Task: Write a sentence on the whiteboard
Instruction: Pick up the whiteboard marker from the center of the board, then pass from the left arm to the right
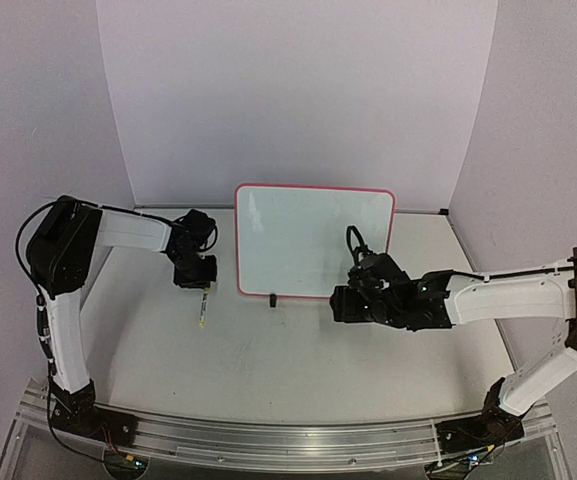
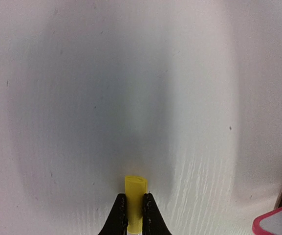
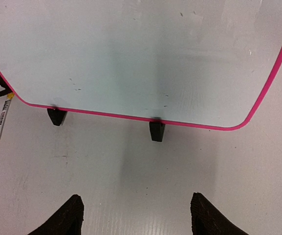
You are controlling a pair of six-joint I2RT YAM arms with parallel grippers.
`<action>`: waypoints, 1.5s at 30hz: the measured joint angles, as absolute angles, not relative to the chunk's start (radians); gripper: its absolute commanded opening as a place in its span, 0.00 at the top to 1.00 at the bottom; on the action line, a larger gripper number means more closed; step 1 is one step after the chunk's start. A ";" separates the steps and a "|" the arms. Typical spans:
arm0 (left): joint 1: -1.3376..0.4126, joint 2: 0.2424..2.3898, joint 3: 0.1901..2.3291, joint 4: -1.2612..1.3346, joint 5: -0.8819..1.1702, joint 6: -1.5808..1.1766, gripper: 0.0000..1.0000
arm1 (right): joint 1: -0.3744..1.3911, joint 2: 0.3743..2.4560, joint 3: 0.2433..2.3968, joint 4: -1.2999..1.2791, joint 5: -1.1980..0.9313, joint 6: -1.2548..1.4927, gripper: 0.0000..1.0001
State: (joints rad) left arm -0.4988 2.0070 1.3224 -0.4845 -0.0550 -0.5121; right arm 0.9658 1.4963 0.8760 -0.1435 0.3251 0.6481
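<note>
Left wrist: left gripper (image 2: 135,200) clamped on yellow marker (image 2: 136,183), right at its end. Such end grip may let marker swing or slip on lift. Right gripper (image 3: 136,218) wide, empty. Whiteboard (image 1: 313,240) upright mid-table, blank; may tip under pen pressure.

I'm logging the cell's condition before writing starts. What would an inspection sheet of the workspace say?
Surface: white table, faint scuffs.
Job's things: whiteboard stands on black feet, no writing visible; marker just left of it.
Clutter: nothing seen.
Grippers: left gripper shut on the marker's yellow end; right gripper open, holding nothing, in front of the whiteboard.
Cables: black cable loop at the right wrist; black cable along the left arm.
Surroundings: pale walls on three sides; metal rail at the near edge.
</note>
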 measured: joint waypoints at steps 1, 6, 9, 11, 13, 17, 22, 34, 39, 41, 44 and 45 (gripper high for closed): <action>-0.499 1.982 1.291 -0.476 -0.053 -0.532 1.00 | 0.975 1.496 0.887 -0.143 0.324 0.645 0.29; -0.498 1.794 1.124 -0.422 -0.032 -0.647 1.00 | 1.024 1.519 0.963 -0.115 0.305 0.632 0.28; -0.498 1.658 1.042 -0.372 -0.012 -0.720 1.00 | 1.051 1.582 1.028 -0.078 0.272 0.632 0.29; -0.498 1.583 0.990 -0.321 0.016 -0.776 1.00 | 1.070 1.635 1.066 -0.047 0.243 0.632 0.29; -0.498 1.519 0.932 -0.269 0.048 -0.836 1.00 | 1.089 1.687 1.099 -0.017 0.214 0.633 0.30; -0.499 1.414 0.788 -0.166 0.106 -0.979 1.00 | 1.129 1.783 1.177 0.006 0.176 0.632 0.29; -0.499 1.309 0.690 -0.109 0.133 -1.124 1.00 | 1.165 1.880 1.290 0.025 0.132 0.628 0.30; -0.505 1.223 0.682 -0.041 0.137 -1.245 1.00 | 1.197 2.078 1.539 0.020 0.063 0.590 0.41; -0.506 1.217 0.672 -0.032 0.136 -1.265 1.00 | 1.199 2.102 1.604 -0.004 0.076 0.565 0.44; -0.506 1.217 0.672 -0.023 0.136 -1.270 1.00 | 1.199 2.117 1.641 -0.021 0.085 0.556 0.47; -0.508 1.217 0.672 -0.014 0.136 -1.281 1.00 | 1.199 2.146 1.692 -0.043 0.094 0.546 0.52; -0.509 1.217 0.672 -0.013 0.136 -1.283 1.00 | 1.199 2.155 1.705 -0.050 0.097 0.545 0.55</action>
State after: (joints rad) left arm -0.5092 1.2175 0.6724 -0.0134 0.1364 -1.2825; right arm 1.1985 2.1554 1.7053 -0.0505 0.0966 0.5450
